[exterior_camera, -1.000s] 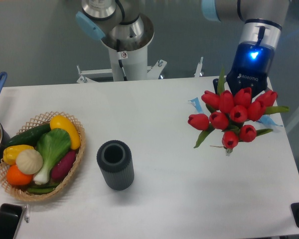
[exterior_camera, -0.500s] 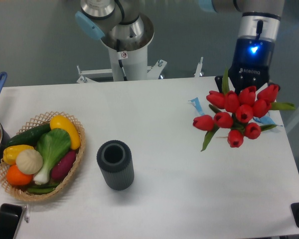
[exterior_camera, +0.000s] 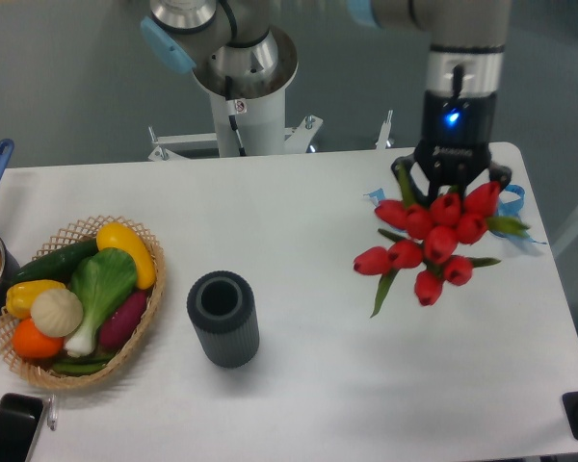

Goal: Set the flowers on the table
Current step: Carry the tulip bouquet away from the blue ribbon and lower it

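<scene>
Tool (exterior_camera: 450, 185), clenched on the red tulips (exterior_camera: 430, 235), has carried them leftward over the white surface (exterior_camera: 318, 385) at right of frame; placement pending.

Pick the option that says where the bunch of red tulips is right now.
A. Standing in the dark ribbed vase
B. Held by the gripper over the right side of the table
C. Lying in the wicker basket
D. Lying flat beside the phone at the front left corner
B: the red tulips hang bunched directly under the gripper over the right part of the white table, well away from the dark ribbed vase and the wicker basket.
</scene>
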Robot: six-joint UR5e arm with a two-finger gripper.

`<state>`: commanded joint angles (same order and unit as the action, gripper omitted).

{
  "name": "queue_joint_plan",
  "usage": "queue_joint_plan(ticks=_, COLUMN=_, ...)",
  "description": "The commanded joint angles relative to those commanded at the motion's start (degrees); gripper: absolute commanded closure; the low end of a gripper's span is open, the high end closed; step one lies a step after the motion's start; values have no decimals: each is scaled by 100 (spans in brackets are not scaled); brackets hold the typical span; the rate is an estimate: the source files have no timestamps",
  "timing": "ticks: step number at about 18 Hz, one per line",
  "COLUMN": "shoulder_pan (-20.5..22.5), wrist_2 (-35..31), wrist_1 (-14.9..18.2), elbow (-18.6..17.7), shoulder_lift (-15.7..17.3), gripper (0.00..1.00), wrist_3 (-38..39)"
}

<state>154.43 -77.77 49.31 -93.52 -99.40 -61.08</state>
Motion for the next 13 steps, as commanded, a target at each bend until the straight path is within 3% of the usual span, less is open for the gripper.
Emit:
queue_joint_plan(ticks=8, shoulder_pan=-580, wrist_2=-1546, wrist_1=0, elbow=53, shoulder_lift=-518, gripper=71, wrist_3=-185)
queue_joint_plan(ticks=13, shoulder_pan=-1019, wrist_2=-2540, wrist_1=-17, elbow=316, shoulder_lift=-1273, gripper=71, wrist_3=-185)
